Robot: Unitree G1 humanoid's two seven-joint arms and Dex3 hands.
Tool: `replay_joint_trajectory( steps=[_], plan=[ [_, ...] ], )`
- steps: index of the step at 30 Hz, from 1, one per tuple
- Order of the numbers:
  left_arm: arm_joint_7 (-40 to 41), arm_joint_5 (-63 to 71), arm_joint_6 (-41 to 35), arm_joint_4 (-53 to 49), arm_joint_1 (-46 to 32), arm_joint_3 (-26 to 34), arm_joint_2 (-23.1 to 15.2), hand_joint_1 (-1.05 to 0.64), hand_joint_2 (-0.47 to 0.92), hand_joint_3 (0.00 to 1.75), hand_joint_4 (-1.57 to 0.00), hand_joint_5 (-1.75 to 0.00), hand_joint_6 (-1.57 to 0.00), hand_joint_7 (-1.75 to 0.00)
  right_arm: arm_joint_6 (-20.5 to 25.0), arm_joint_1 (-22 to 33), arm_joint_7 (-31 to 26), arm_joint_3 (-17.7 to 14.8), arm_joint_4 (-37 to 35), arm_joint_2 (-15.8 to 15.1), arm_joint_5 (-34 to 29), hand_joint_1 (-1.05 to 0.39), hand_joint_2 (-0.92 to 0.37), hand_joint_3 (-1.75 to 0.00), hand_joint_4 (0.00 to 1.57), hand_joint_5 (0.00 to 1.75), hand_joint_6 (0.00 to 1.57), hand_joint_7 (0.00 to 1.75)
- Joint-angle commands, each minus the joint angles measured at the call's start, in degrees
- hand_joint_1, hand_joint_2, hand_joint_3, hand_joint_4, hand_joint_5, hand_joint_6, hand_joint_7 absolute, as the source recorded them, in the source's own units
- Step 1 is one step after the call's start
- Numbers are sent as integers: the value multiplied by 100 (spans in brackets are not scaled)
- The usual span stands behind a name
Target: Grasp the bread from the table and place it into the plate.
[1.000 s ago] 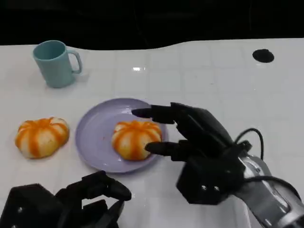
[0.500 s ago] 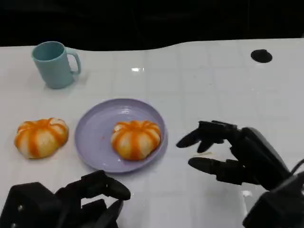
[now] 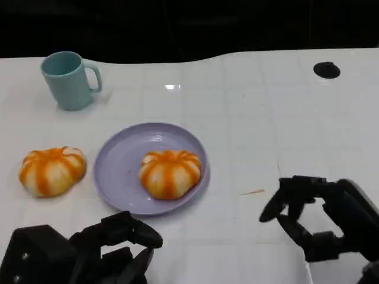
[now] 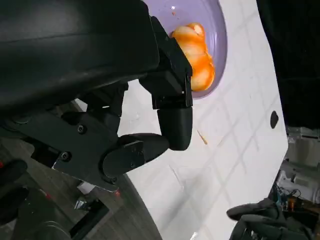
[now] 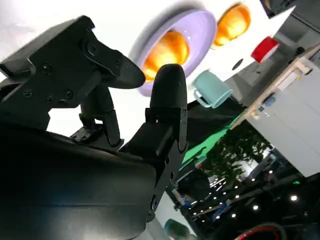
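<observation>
The white table [image 3: 266, 118] runs to a curved far edge at twelve o'clock, with dark beyond it, and its right half lies open apart from a small black disc [image 3: 327, 70] near the far edge at about two o'clock. At the centre sits the lavender plate [image 3: 115, 165], and one bread [image 3: 170, 172] rests inside it toward its three o'clock side, clear of the rim. A second bread [image 3: 52, 170] lies on the bare table just beside the plate at nine o'clock, not touching it. A teal mug [image 3: 69, 79] stands upright well apart at ten o'clock, handle toward the right. The right hand [image 3: 323, 222] is at four o'clock over open tabletop, well clear of the plate, fingers nearly closed and holding nothing. The left hand [image 3: 89, 251] is at seven o'clock near the plate's near rim, fingers loosely curled, nothing in them. The left wrist view shows the plated bread past its own fingers [image 4: 172, 120]; the right wrist view takes in plate, both breads and mug together, beyond its fingers [image 5: 167, 107].
</observation>
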State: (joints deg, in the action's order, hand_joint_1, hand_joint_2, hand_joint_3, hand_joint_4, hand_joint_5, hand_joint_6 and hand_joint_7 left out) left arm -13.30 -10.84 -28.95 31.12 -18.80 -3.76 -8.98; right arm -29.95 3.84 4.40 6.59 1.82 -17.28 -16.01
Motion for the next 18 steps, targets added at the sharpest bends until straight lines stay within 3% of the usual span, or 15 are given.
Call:
replay_joint_trajectory(
  steps=[1, 9, 18],
  plan=[
    [-1, -12, 40, -29, 3, 41, -65, -31, 71, 79, -67, -175, -63, -131, -32, 343, 69, -227, 329, -192, 58, -3, -27, -144, 86, 175, 88, 128],
    [-11, -14, 23, -8, 33, 52, -100, -30, 72, 80, -68, -175, -64, -130, 140, 755, 61, -377, 653, -194, -103, -6, -24, -144, 89, 175, 84, 134],
    [-11, 18, 78, -30, 30, 48, -119, -28, 72, 80, -65, -175, -63, -131, 402, 967, -260, -352, 607, -90, -717, -8, -22, -142, 90, 175, 86, 134]
  ],
)
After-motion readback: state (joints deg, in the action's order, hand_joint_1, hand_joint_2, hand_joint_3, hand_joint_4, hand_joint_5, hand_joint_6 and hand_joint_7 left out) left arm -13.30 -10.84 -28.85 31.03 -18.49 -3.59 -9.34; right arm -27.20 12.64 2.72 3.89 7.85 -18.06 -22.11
